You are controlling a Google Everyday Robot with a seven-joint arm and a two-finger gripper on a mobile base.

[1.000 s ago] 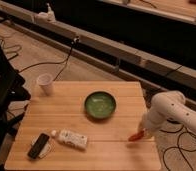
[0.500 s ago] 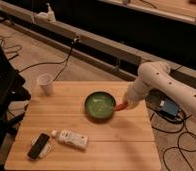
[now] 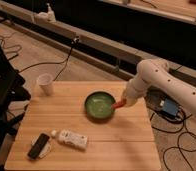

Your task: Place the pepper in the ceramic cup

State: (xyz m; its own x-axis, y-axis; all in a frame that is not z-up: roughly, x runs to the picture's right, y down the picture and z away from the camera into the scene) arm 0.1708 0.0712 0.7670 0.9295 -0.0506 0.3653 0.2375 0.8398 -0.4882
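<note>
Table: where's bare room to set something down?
Bare table: near-right corner, right of the white bottle and nearer than the green bowl; also the strip between the ceramic cup and bowl. Crowded: near-left, bottle beside the black device. The gripper holds the pepper at the bowl's right rim.

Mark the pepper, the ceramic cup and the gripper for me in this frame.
pepper [image 3: 118, 105]: camera view, its red-orange body, at the right rim of the green bowl [image 3: 93, 107].
ceramic cup [image 3: 45, 84]: camera view, its white side wall.
gripper [image 3: 123, 102]: camera view, fingertip end, shut on the pepper.
</note>
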